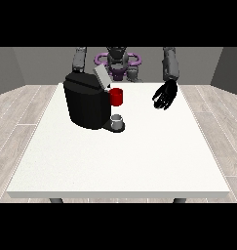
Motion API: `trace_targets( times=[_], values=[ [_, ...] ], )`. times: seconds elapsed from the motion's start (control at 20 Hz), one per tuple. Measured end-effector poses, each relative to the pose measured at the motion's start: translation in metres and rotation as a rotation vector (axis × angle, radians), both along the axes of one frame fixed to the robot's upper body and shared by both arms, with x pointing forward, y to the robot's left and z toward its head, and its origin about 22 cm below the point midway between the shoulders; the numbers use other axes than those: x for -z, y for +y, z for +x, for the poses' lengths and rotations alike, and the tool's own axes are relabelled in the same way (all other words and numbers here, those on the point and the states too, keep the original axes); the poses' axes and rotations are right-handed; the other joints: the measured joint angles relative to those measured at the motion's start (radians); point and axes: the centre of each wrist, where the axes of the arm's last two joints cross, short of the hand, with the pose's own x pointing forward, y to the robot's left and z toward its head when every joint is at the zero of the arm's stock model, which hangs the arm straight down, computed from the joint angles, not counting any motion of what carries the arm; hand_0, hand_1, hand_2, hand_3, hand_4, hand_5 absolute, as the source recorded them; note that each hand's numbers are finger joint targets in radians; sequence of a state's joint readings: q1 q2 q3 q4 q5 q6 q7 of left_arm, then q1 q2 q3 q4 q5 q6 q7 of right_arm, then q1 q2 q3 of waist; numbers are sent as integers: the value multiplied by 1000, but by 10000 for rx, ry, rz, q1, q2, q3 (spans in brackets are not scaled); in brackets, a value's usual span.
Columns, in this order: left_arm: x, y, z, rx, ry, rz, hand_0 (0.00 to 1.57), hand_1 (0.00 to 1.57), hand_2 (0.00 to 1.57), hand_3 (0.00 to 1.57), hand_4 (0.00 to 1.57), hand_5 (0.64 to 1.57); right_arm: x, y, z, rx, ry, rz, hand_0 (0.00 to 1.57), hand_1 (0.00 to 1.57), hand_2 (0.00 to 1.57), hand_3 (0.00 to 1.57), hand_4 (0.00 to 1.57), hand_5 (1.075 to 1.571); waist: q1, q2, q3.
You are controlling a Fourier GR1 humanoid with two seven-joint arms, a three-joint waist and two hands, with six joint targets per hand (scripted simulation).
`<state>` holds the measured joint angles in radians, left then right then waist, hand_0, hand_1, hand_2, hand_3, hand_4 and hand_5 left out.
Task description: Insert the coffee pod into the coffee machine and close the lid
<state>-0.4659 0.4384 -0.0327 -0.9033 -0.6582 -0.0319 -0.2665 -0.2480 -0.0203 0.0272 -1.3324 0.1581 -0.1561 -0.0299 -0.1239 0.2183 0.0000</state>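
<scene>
Front view. We note the white table [115, 161] filling most of the view, with the robot [118, 62] small behind its far edge. The black coffee machine [86, 102] stands on the table's far portion, toward the view's left. Its grey lid [101, 77] is raised and tilted, open. We log a red thing at the machine [117, 96], just beside the machine's front on the side facing the view's right. Below it, a small grey thing [117, 118] sits on the machine's dark base [115, 127]; we cannot tell whether it is the coffee pod or a cup, so we record no position for the pod.

The hand at the view's right [165, 95] hangs above the table's far right part, well apart from the machine. Its fingers look relaxed and spread, pointing downward, with nothing in them.

Of the other arm we see only the upper part [79, 59], behind the machine. Its hand does not show; the machine's body hides that region.
</scene>
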Motion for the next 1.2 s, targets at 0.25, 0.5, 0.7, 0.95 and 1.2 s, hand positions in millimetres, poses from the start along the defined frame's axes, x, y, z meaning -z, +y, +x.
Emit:
trace_targets(
  times=[0.25,0.5,0.7,0.95,1.2],
  values=[
    [7,9,1,135,425,1217,912,912,1036,891,335,1571,0,2,-1,-179,61,44,0,0,0,0,0,1571,-230,5,1],
    [17,10,-1,461,1162,2211,730,730,961,849,392,1571,7,-4,0,-43,372,209,0,0,0,0,0,1571,-165,-194,8],
    [19,5,4,722,1440,2478,909,909,1050,956,411,1571,13,-12,2,344,672,-83,0,0,0,0,0,1571,-75,-357,10],
    [23,-4,10,948,1391,2470,1277,1277,1311,1244,496,1571,21,-9,0,600,923,-426,0,0,0,0,0,1571,20,-538,5],
    [12,-13,20,1384,1129,1259,1449,1449,1434,1357,517,1571,30,-14,-4,803,1242,-599,0,0,0,0,0,1571,181,-850,-1]
  ],
)
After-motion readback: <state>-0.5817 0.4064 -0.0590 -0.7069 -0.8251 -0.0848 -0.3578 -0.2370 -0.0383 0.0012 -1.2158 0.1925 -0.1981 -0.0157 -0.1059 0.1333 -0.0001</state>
